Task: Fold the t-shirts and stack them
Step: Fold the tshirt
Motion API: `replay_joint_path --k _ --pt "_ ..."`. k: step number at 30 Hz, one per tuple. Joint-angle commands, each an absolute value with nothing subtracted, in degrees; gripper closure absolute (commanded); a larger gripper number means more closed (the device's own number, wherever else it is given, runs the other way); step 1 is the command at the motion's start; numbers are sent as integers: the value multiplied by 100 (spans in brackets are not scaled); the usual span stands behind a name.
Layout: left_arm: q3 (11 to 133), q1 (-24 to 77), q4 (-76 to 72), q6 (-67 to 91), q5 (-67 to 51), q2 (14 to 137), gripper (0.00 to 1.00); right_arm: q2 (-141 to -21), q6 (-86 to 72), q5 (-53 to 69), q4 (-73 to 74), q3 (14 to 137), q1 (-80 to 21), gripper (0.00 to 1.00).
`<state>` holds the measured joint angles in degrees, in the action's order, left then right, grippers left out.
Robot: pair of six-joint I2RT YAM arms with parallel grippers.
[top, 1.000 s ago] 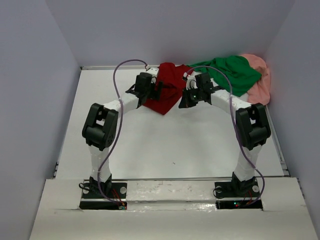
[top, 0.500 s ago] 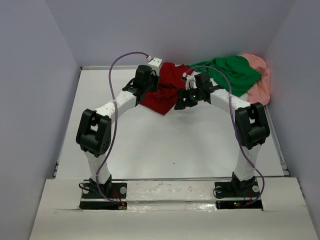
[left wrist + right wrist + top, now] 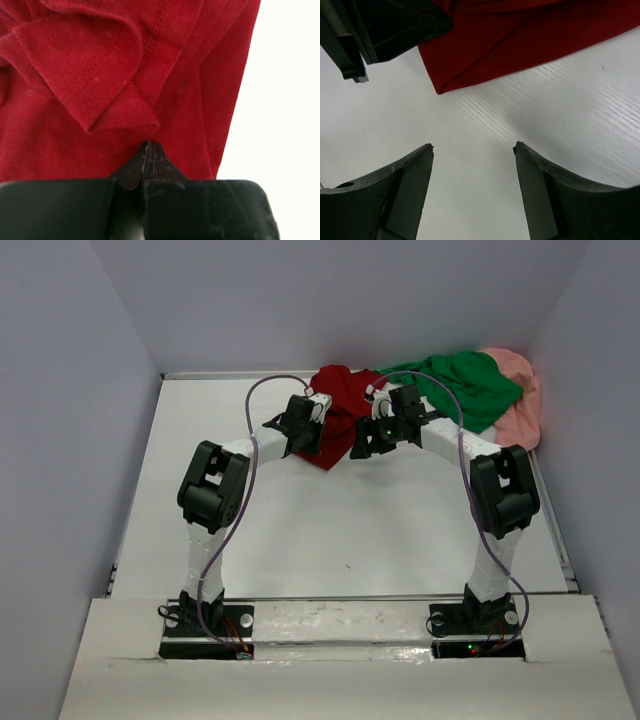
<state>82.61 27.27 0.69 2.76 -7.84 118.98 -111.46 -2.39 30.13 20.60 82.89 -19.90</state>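
The dark red t-shirt [image 3: 343, 390] lies crumpled at the back middle of the table, and it fills the left wrist view [image 3: 75, 75]. My left gripper [image 3: 318, 430] [image 3: 148, 143] rests on its left side, jaws pressed together at a raised fold of the cloth. My right gripper [image 3: 366, 445] [image 3: 473, 147] hovers open over bare table, just to the right of the red shirt's near corner [image 3: 520, 35], holding nothing. The bright green t-shirt [image 3: 465, 385] is bunched to the right of the red one. It partly covers the salmon pink t-shirt [image 3: 517, 400] in the back right corner.
The white table [image 3: 350, 520] is enclosed by grey walls on the left, right and back. Part of the left arm's dark gripper body [image 3: 385, 25] shows at the top left of the right wrist view, close to the right fingers.
The left gripper came down onto the red shirt and shut. The right gripper opened and stayed in place.
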Motion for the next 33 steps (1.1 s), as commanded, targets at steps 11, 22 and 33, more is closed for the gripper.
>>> replay_joint_path --k 11,22,33 --pt "8621 2795 -544 255 -608 11926 100 -10767 -202 3050 2004 8464 -1969 29" --pt "9166 2830 -1037 -228 342 12524 100 -10547 -211 3111 2013 8376 -1969 30" --pt "10247 2883 -1169 -325 1221 12885 100 -10485 -255 3225 2021 8306 -1969 30"
